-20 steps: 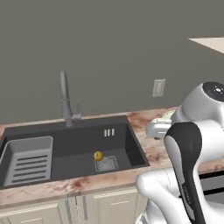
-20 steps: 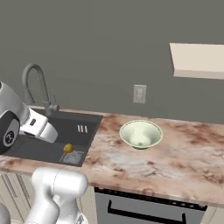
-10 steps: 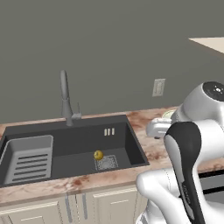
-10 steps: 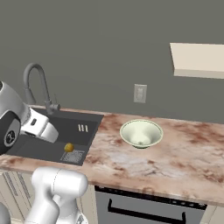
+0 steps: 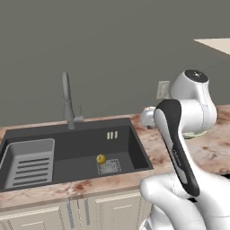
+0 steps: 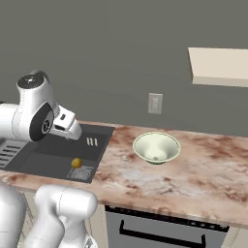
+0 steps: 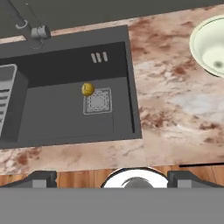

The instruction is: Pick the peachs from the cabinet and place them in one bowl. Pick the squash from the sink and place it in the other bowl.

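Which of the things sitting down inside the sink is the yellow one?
The small round squash on the sink floor, touching the upper left corner of the square drain grate. The grate is grey and flat; the slotted rack at the far left end is light grey.

In the hand view the sink (image 7: 65,87) basin is mostly open floor, with just the small yellow squash (image 7: 88,89) sitting at 10 o'clock off the drain grate (image 7: 98,101). The slotted rack (image 7: 5,103) crowds the basin's 9 o'clock end and the faucet (image 7: 27,26) arches in at 11. The marble counter (image 7: 175,105) between sink and bowl (image 7: 211,46) lies bare, so there's passing room.
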Motion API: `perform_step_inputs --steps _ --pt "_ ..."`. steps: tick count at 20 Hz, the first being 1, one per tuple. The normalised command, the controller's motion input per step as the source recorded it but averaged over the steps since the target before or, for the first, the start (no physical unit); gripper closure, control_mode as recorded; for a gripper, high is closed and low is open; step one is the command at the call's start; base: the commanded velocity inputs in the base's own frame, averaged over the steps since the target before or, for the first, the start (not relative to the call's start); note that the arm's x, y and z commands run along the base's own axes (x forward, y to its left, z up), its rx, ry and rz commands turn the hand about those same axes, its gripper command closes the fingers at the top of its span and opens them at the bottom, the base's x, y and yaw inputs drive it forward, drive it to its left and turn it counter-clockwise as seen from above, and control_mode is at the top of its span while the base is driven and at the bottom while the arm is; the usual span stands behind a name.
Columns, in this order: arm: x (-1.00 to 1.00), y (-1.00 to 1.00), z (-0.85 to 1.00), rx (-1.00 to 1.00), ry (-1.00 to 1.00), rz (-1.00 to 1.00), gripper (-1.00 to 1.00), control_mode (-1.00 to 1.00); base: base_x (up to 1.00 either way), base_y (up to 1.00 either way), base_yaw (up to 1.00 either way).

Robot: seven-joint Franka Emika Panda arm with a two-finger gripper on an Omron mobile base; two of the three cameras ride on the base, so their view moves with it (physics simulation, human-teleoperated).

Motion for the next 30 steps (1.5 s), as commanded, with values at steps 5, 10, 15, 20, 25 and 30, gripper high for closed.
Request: perform_step_inputs --steps 5,10,15,20,25,30 --pt "0.43 0.69 -0.46 -0.10 0.08 0.00 -1.00 -1.00 0.00 0.00 0.00" --pt "0.20 0.20 -0.56 -0.04 0.01 0.00 -1.00 -1.00 0.00 0.00 0.00" --pt "0.00 -0.18 -0.37 0.06 0.08 0.00 -1.00 -1.00 0.00 0.00 0.00" --pt "0.17 0.01 -0.42 0.06 0.15 0.00 -1.00 -1.00 0.00 0.00 0.00" --pt "0.66 0.18 -0.40 0.01 0.16 -0.02 -1.00 -1.00 0.00 0.00 0.00" --pt "0.89 0.23 -0.26 0.00 0.13 -0.05 -1.00 -1.00 0.00 0.00 0.00"
